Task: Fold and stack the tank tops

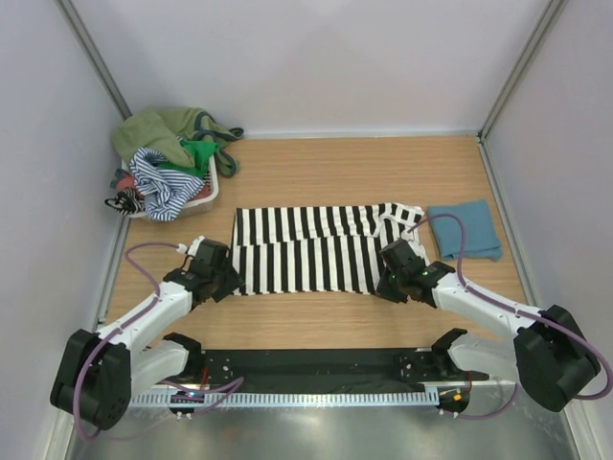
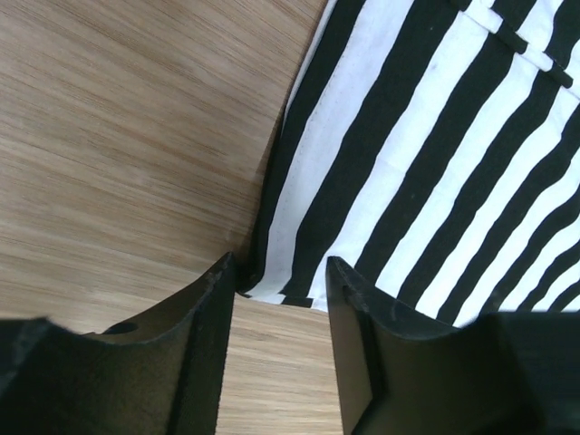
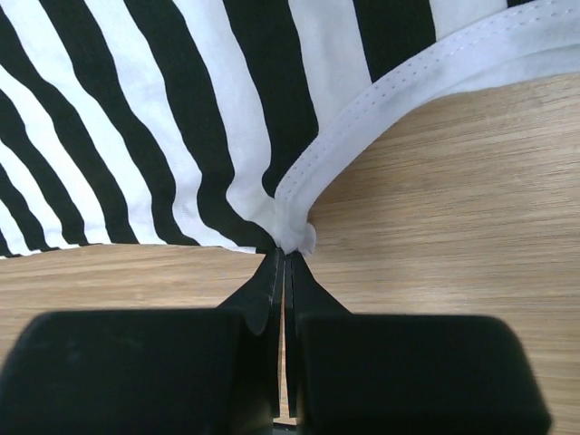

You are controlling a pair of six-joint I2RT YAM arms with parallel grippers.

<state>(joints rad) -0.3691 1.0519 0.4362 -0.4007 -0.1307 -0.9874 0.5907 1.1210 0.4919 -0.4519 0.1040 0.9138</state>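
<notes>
The black-and-white striped tank top lies spread flat mid-table. My left gripper is open at its near left corner; in the left wrist view the fingers straddle the corner of the cloth, bare wood between them. My right gripper is shut on the striped top's near right corner; the right wrist view shows the tips pinching the white-hemmed corner. A folded teal-blue tank top lies at the right.
A pale basket at the back left holds a heap of olive, green and thin navy-striped tops. Grey walls enclose the table on three sides. A black rail runs along the near edge.
</notes>
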